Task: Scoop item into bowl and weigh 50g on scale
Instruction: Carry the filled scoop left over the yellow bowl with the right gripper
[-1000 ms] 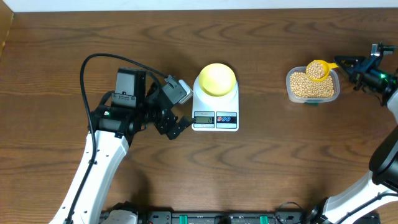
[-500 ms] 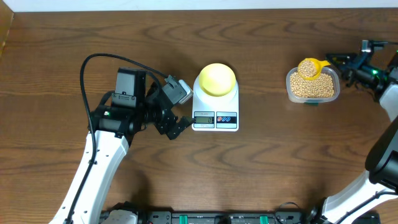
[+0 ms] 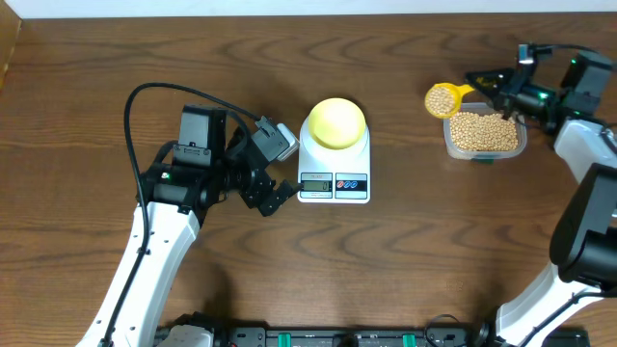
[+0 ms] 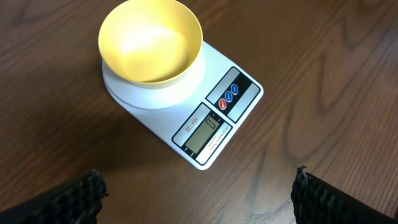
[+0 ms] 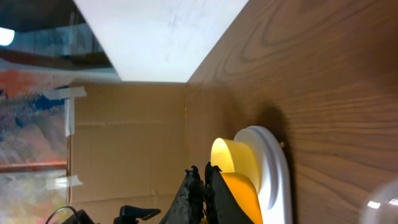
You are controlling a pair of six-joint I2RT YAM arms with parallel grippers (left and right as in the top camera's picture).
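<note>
The pale-yellow bowl (image 3: 336, 121) stands empty on the white scale (image 3: 335, 178); both also show in the left wrist view, bowl (image 4: 151, 40) and scale (image 4: 214, 124). My right gripper (image 3: 485, 85) is shut on the handle of a yellow scoop (image 3: 442, 98) heaped with tan beans, held in the air just left of the clear tub of beans (image 3: 484, 132). In the right wrist view the shut fingers (image 5: 202, 193) grip the scoop (image 5: 239, 198), with the bowl (image 5: 227, 158) and scale (image 5: 270, 168) beyond. My left gripper (image 3: 273, 196) is open and empty, just left of the scale's display.
The table's far edge meets a white surface along the top. A cardboard wall stands at the far left (image 3: 8, 43). My left arm's black cable (image 3: 145, 101) loops over the table at left.
My right gripper has lifted the loaded scoop out of the tub and carried it left, toward the scale. The left arm, bowl and scale have not moved.
</note>
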